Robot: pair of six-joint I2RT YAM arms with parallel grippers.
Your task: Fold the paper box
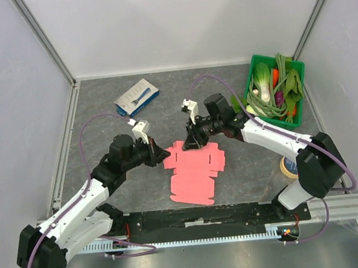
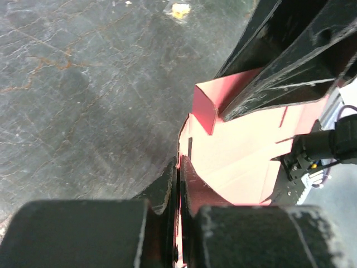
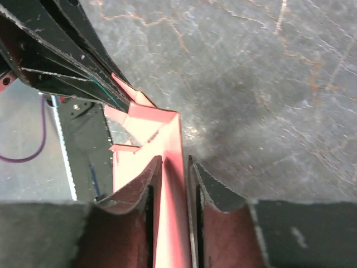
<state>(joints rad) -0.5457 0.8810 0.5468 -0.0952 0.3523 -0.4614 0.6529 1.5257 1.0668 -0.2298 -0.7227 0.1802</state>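
Note:
The pink-red paper box (image 1: 195, 170) is held up above the dark table between both arms, with its far-left flaps raised. My left gripper (image 1: 162, 154) meets its left edge. In the left wrist view that gripper (image 2: 178, 162) is shut on the thin edge of the paper box (image 2: 240, 151). My right gripper (image 1: 189, 142) is at the far edge. In the right wrist view it (image 3: 174, 159) is open, its jaws a little apart, and an upright flap of the paper box (image 3: 150, 125) stands between them.
A white-and-blue box (image 1: 137, 97) lies at the back left. A green basket (image 1: 300, 107) of vegetables stands at the back right. A tape roll (image 1: 289, 167) sits by the right arm's base. White walls close in three sides.

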